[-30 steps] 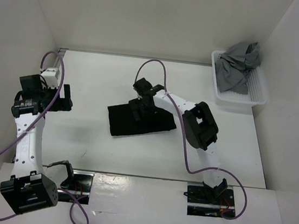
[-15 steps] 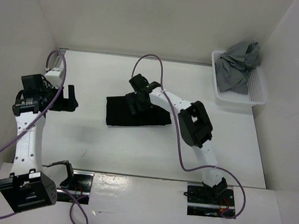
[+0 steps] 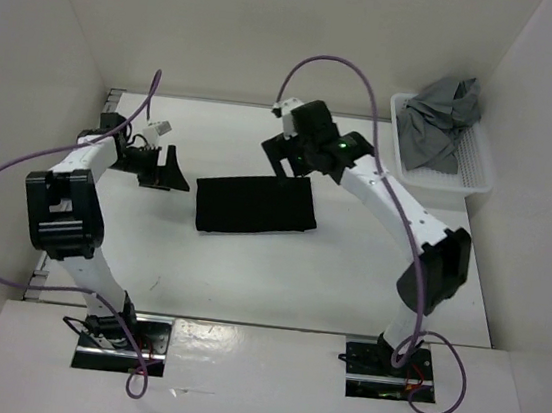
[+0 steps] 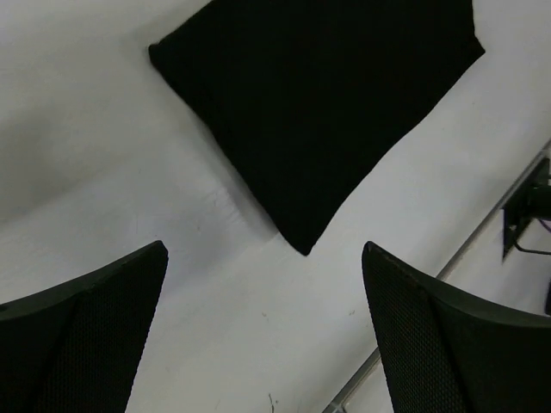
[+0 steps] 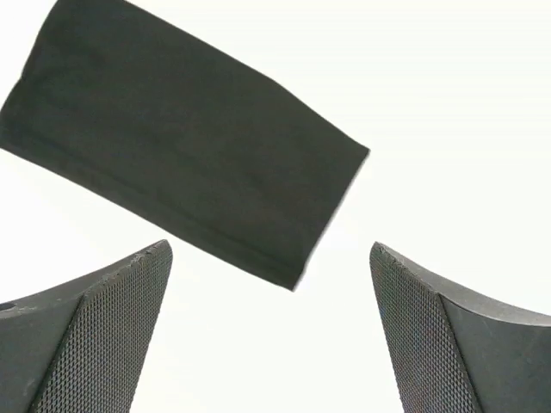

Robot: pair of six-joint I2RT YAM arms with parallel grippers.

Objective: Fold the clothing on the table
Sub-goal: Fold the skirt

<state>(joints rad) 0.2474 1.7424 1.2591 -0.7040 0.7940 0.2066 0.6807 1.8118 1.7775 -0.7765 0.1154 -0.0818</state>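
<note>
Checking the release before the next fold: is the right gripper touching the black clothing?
Apart. The right wrist view shows the clothing lying flat below the open right gripper, white table visible between both fingers and its edges.

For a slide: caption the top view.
Black clothing flat on the table; left gripper and right gripper open near it.

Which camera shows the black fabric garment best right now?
Top external: the plain black rectangular fabric garment lies whole on the white table, all four edges visible. Both wrist views show it closer but cut off at the frame's top.
</note>
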